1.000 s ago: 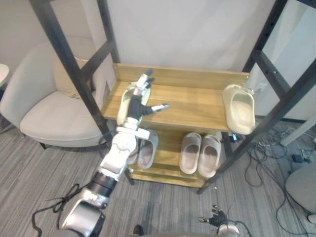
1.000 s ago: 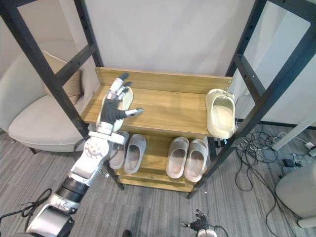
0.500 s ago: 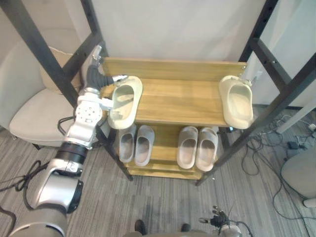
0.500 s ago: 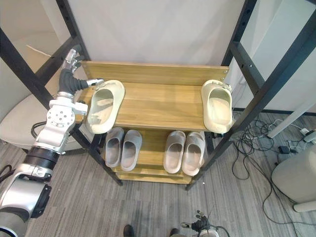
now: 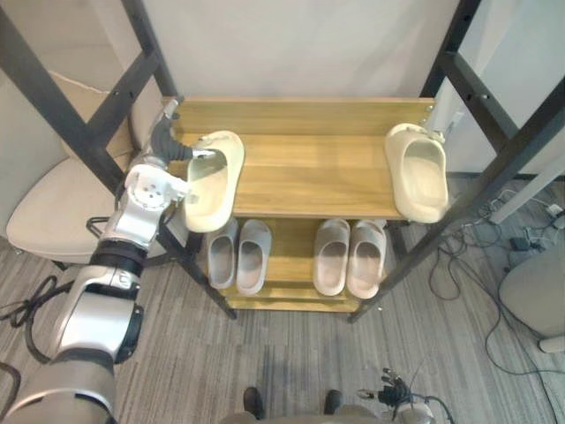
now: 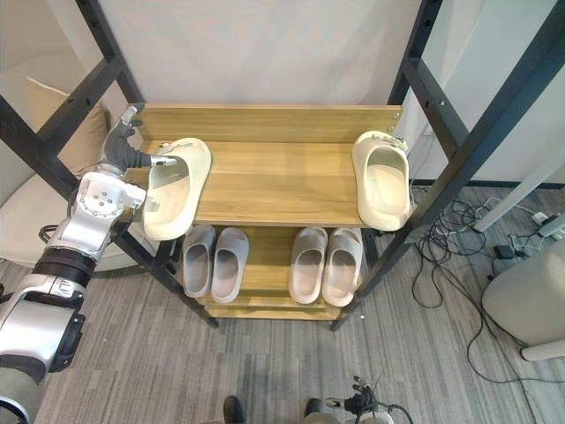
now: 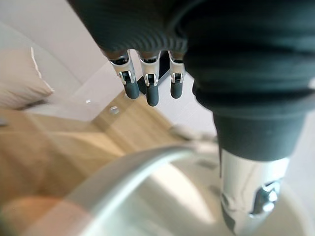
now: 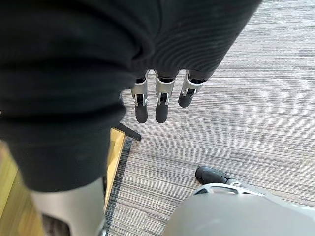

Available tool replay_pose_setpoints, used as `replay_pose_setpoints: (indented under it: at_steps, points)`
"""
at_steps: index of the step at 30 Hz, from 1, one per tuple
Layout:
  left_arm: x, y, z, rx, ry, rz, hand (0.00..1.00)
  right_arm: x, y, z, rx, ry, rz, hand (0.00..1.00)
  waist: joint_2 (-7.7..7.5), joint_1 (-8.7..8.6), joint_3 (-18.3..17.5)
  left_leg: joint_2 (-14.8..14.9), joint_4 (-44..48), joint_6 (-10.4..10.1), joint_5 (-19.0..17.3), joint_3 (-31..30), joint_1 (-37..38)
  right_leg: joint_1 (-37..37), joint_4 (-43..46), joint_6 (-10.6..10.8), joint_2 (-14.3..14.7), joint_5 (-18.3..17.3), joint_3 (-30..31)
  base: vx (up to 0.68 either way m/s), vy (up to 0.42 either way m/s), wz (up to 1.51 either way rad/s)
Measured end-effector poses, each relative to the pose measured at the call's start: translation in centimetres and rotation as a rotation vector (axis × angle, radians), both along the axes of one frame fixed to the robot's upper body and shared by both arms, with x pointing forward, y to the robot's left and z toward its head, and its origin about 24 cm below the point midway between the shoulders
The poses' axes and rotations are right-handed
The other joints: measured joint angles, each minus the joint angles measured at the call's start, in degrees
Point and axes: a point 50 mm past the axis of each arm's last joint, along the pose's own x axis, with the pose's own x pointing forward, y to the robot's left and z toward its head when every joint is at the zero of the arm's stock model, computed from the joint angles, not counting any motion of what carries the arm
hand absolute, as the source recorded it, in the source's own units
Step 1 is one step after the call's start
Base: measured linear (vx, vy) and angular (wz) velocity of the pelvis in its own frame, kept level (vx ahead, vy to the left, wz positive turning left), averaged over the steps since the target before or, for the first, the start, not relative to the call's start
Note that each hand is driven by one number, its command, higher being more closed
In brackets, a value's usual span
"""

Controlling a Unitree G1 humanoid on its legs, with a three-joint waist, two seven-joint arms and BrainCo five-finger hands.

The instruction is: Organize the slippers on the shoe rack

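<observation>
A cream slipper (image 5: 214, 177) lies at the left end of the shoe rack's top wooden shelf (image 5: 309, 172), its heel hanging over the front edge. My left hand (image 5: 157, 146) is at that slipper's left side with straight fingers pointing up past the shelf; its thumb (image 7: 248, 196) rests on the slipper's rim (image 7: 147, 162). The matching cream slipper (image 5: 419, 172) lies at the shelf's right end. Two grey pairs (image 5: 238, 256) (image 5: 349, 256) stand on the lower shelf. My right hand (image 8: 157, 98) hangs open over the floor, holding nothing.
Black slanted frame bars (image 5: 62, 106) (image 5: 503, 150) flank the rack on both sides. A pale armchair (image 5: 44, 203) stands to the left, close to my left arm. Cables (image 5: 521, 238) lie on the grey floor at the right.
The camera view has shifted. My left hand went from above the left cream slipper to its left side, thumb now on the rim. The right slipper has not moved.
</observation>
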Motion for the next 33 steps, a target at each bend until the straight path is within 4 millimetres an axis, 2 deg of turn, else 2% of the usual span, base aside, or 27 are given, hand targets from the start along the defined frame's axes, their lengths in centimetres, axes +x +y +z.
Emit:
replay_pose_setpoints:
  at_steps: [4,5,24,33]
  points:
    - [0.2,0.3,-0.2,0.044,0.032,0.013,0.00,0.1,0.0,0.0,0.000,0.000,0.000,0.00,0.02,0.01,0.0,0.1,0.0,0.0,0.0,0.3,0.0,-0.2,0.0,0.0,0.1,0.0,0.4,-0.02,-0.005,-0.05]
    - [0.2,0.4,-0.2,0.062,0.038,0.020,1.00,0.1,0.0,0.0,-0.001,0.002,0.000,0.00,0.02,0.00,0.0,0.1,0.0,0.0,0.0,0.4,0.0,-0.2,0.0,0.0,0.1,0.0,0.5,-0.02,-0.010,-0.05]
    - [0.4,0.6,0.2,0.088,0.014,0.071,1.00,0.0,-0.1,-0.1,0.006,0.009,-0.022,0.00,0.30,-0.23,0.2,0.2,0.0,0.0,0.0,0.7,0.0,-0.7,0.5,-0.1,0.2,0.0,1.0,-0.01,-0.001,-0.01]
    - [1.0,-1.9,-0.4,0.018,-0.001,0.040,1.00,-0.1,-0.1,-0.2,0.016,0.017,-0.044,0.00,0.79,-0.65,0.5,-0.1,0.0,0.0,0.0,1.0,0.3,-0.7,0.9,-0.1,-0.2,0.1,1.2,0.00,0.000,0.00]
